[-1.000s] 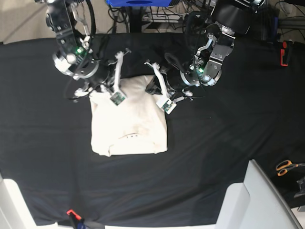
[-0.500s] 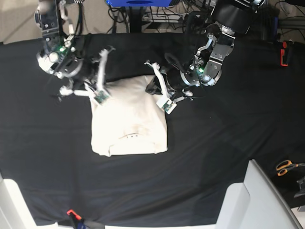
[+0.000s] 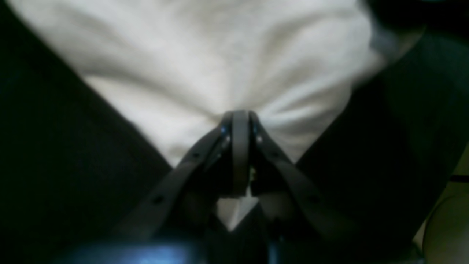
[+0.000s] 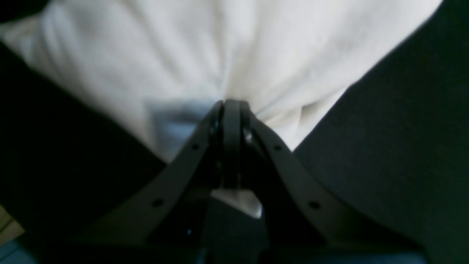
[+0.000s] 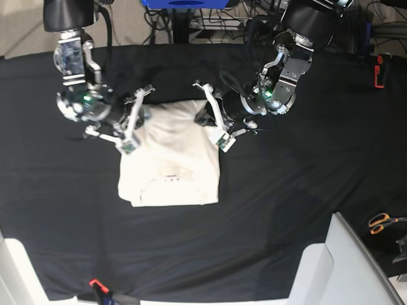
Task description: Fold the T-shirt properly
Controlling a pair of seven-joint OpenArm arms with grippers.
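Observation:
The cream T-shirt [image 5: 172, 159] lies folded into a rough rectangle on the black cloth, collar toward the near edge. My left gripper [image 5: 205, 119] is at its far right corner; in the left wrist view the gripper [image 3: 240, 116] is shut on a pinch of T-shirt [image 3: 227, 55], with wrinkles fanning out from the tips. My right gripper [image 5: 136, 116] is at the far left corner. The right wrist view shows this gripper [image 4: 231, 104] shut on gathered T-shirt [image 4: 234, 44] as well. A sliver of fabric shows between the fingers of each.
Black cloth [image 5: 305, 178] covers the table. Pale rigid panels stand at the near right [image 5: 343, 267] and near left [image 5: 16, 273]. Orange scissors [image 5: 381, 222] lie at the right edge, and a red item [image 5: 379, 70] is at the far right. Cables crowd the far edge.
The right arm swung out to the left and came partly back, holding the far left corner. The shirt's left side shifted slightly leftward and looks more wrinkled. The left arm barely moved.

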